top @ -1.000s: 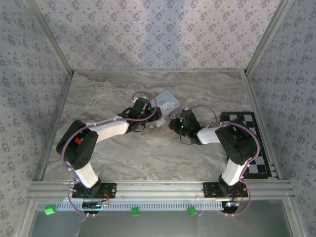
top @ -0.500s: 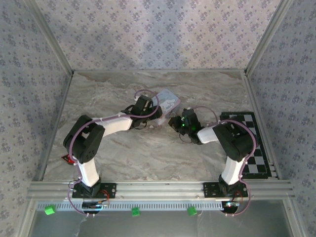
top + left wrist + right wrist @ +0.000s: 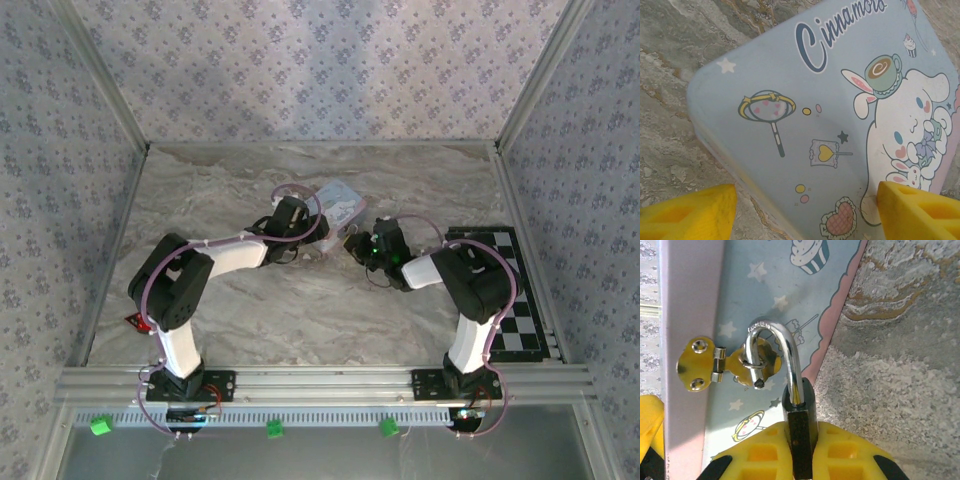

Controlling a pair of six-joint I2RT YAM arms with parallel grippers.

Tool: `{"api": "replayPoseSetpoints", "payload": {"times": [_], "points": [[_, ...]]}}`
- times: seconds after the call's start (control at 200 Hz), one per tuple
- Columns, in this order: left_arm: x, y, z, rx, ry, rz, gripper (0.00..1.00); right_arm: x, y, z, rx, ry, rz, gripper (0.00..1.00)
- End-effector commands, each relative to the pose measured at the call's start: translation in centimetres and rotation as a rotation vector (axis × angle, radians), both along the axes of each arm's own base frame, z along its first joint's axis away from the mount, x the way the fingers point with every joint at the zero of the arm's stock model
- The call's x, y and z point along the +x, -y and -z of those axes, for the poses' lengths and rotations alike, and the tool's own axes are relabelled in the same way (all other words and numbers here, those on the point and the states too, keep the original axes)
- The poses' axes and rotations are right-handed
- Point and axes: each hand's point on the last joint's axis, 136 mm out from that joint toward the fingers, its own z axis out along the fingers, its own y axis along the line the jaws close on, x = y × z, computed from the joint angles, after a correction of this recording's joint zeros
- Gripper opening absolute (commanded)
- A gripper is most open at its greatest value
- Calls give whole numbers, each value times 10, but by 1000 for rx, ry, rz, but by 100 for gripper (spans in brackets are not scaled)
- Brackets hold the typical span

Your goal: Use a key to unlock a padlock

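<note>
A: Where's the padlock (image 3: 801,425) sitting?

B: At the edge of the tin (image 3: 790,75). Its steel loop (image 3: 790,355) is threaded through the ring of the brass latch (image 3: 710,365) fixed to the tin. The dark body reaches out past the tin's pink border, toward the marble table (image 3: 900,365).

A: And the claws?

B: The right gripper (image 3: 800,455) is clamped on the padlock's body, with a yellow finger on either side. The left gripper (image 3: 805,215) hangs over the tin's cartoon lid, its fingers wide apart and nothing between them.

A: How will the lock handle?

B: I'd judge it small, hard and dense for its size. It's rigid metal, so there's nothing to crush. The dark faces look smooth, so it could twist in the grip when a key is turned. The loop is slick and round, a poor place to hold. The flat sides of the body are the right spot, as now, and that leaves the loop free to spring.

A: Anything awkward?

B: The tin looks light, so pulling on the lock may drag it along by the latch. The keyhole end is hidden behind the fingers.
</note>
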Motion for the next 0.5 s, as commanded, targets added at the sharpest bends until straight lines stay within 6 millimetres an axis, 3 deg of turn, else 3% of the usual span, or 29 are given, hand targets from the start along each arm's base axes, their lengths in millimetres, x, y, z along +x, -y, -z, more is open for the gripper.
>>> {"api": "replayPoseSetpoints", "payload": {"times": [0.0, 0.245, 0.495], "points": [[-26, -15, 40, 106, -124, 8, 73, 14, 3, -22, 65, 53, 37, 0], [-30, -2, 36, 91, -121, 34, 73, 18, -16, -28, 151, 40, 33, 0], [-30, -3, 34, 102, -115, 29, 73, 23, 3, -24, 150, 38, 96, 0]]}}
